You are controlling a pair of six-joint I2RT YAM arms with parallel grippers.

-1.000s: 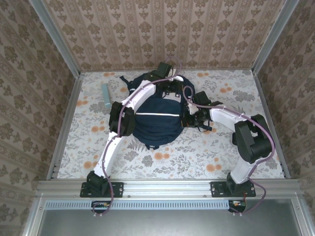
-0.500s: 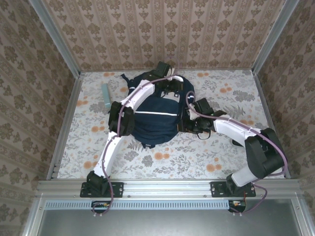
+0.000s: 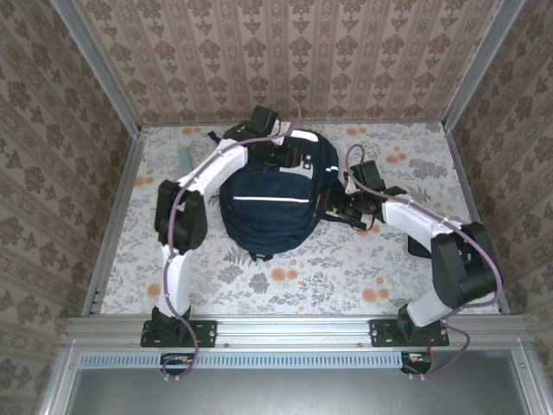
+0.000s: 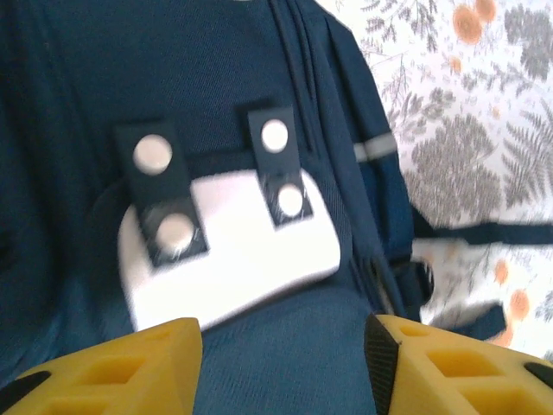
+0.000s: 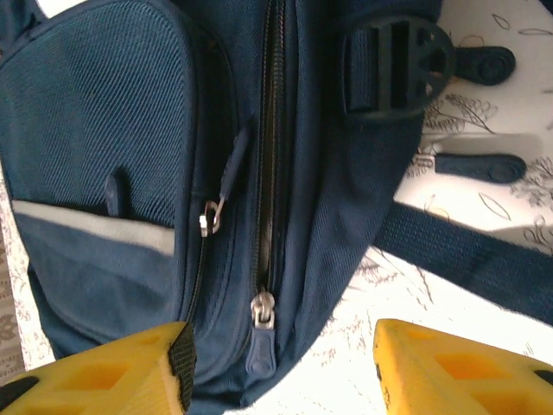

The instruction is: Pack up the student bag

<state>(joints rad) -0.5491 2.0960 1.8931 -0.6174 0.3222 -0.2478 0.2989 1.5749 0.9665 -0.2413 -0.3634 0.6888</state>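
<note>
So there's one student bag [image 3: 266, 197] lying flat in the middle of the table [image 3: 346, 268], a bit closer to the far edge, with its long axis running roughly near edge to far edge. The left gripper [image 4: 281, 363] hangs over the far end of the bag, fingers spread wide with nothing between them. Right below it is one white patch [image 4: 242, 259] with two dark tabs carrying four pale round studs in total. The right gripper [image 5: 281, 359] is also wide open and empty, parked at the bag's right side, and I think that's the arm that matters here: the main zipper [image 5: 270, 156] runs straight away from it, with its pull [image 5: 262, 309] sitting just ahead between the fingers. A second pull [image 5: 207, 218] on the front pocket is just to the left. I count several pulls, one buckle [image 5: 393, 60] and one strap [image 5: 458, 259]. The zipper looks open to me. One teal flat thing [image 3: 184, 159] lies near the far-left corner, well apart from the bag.
</note>
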